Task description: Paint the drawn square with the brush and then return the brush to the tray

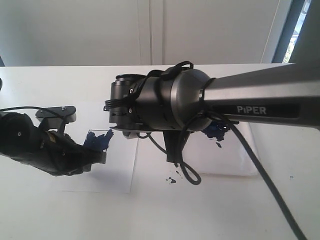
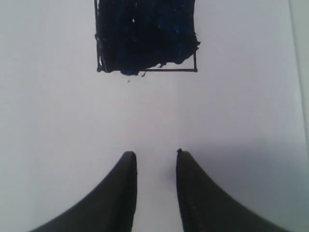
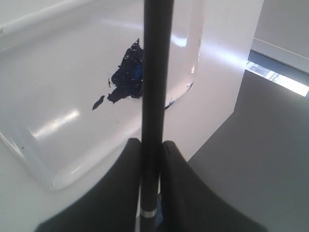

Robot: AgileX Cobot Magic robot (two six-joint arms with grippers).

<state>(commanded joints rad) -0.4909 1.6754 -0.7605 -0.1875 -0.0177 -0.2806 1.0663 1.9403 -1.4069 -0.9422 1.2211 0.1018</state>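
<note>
Ahead of my left gripper [image 2: 154, 155], itself plain black, I see the square [image 2: 146, 36]: a thin black outline on white paper [image 2: 58, 111], filled almost wholly with dark blue, near-black paint, with a white sliver left along the edge nearest the gripper. In my black right gripper [image 3: 151, 143] the brush [image 3: 155, 72] shows a black handle with a silver band, and beyond it the tray [image 3: 48, 145] is glossy clear-white with a dark blue blob [image 3: 126, 79]. My right arm [image 1: 260, 107] is grey with white lettering on a black strip, and the table [image 1: 225, 215] is white with dark blue spatters [image 1: 171, 179].
</note>
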